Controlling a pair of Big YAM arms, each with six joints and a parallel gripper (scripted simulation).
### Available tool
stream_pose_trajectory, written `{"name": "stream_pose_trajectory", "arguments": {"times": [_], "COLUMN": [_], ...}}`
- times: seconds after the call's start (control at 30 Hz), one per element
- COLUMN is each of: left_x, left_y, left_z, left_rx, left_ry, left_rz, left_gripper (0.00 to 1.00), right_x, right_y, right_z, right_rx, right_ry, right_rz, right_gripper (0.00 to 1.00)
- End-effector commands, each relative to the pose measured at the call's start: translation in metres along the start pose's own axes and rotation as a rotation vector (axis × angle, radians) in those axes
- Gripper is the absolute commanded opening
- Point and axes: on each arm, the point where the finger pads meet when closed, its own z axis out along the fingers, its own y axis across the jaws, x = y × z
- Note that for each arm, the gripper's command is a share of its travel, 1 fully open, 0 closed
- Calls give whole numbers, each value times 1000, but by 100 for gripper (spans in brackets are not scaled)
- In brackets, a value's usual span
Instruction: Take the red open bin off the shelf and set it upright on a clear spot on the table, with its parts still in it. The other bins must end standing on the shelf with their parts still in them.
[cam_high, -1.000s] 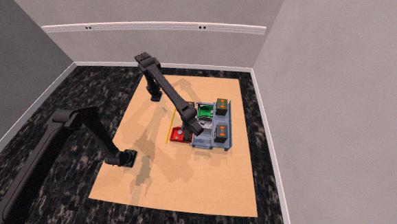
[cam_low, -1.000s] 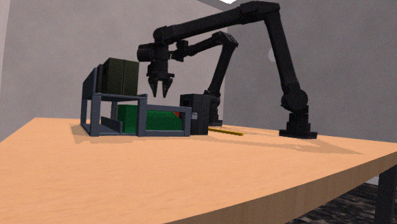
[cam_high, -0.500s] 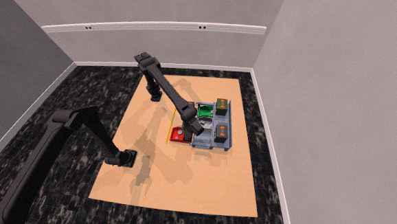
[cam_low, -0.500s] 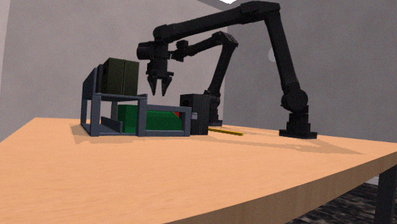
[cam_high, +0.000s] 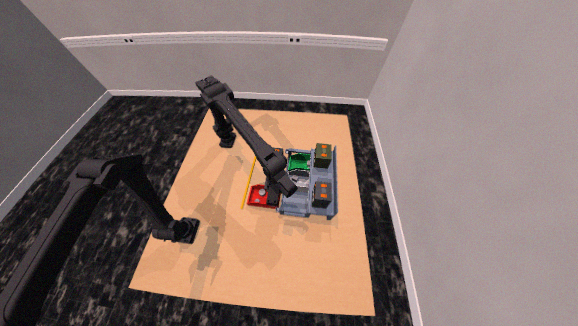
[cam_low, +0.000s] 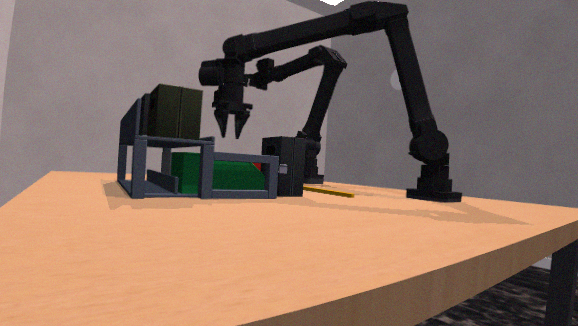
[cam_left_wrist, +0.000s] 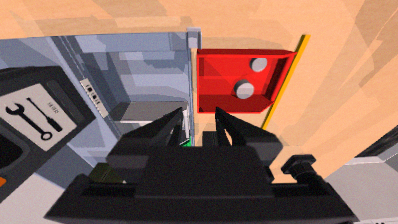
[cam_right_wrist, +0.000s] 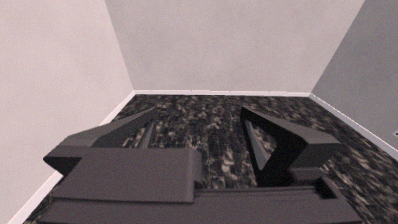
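The red bin (cam_high: 254, 200) (cam_left_wrist: 220, 75) sits upright on the table just in front of the grey-blue shelf (cam_high: 295, 205) (cam_low: 206, 172) (cam_left_wrist: 135, 43), with two round grey parts in it. Its front corner is at the yellow strip in the left wrist view. My left gripper (cam_low: 231, 136) (cam_left_wrist: 199, 111) is partly open and empty, above the shelf's front edge and the bin's side. The green bin (cam_high: 299, 161) (cam_low: 240, 176) and a grey bin (cam_high: 299, 178) (cam_left_wrist: 150, 111) stand on the lower shelf; their parts are hard to make out. My right gripper (cam_right_wrist: 199, 111) is wide open and empty, facing the floor and wall.
An olive box (cam_high: 323, 157) (cam_low: 175, 112) and a dark box (cam_high: 321, 195) (cam_left_wrist: 30, 75) stand on the upper tier. Another dark box (cam_low: 283, 162) stands in front of the shelf by the green bin. A yellow strip (cam_high: 248, 182) (cam_low: 330, 191) (cam_left_wrist: 288, 75) lies on the table before the shelf.
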Motion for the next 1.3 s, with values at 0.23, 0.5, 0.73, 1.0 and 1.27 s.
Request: {"name": "stream_pose_trajectory", "arguments": {"times": [0.23,0.5,0.73,1.0,1.27], "left_x": [-14,-14,-15,-15,-15], "left_y": [19,19,20,20,20], "left_z": [-51,-51,-53,-53,-52], "left_rx": [-79,-79,-81,-81,-80], "left_ry": [-70,-70,-72,-73,-72], "left_rz": [7,7,8,8,8], "left_gripper": [43,43,43,0,0], "right_x": [-13,-13,-13,-13,-13], "right_y": [-6,-6,-6,-6,-6], "right_z": [-8,-8,-8,-8,-8], "right_rx": [7,7,7,7,7], "right_ry": [-16,-16,-16,-16,-16], "right_rz": [16,16,16,16,16], "right_gripper": [100,100,100,100,100]}}
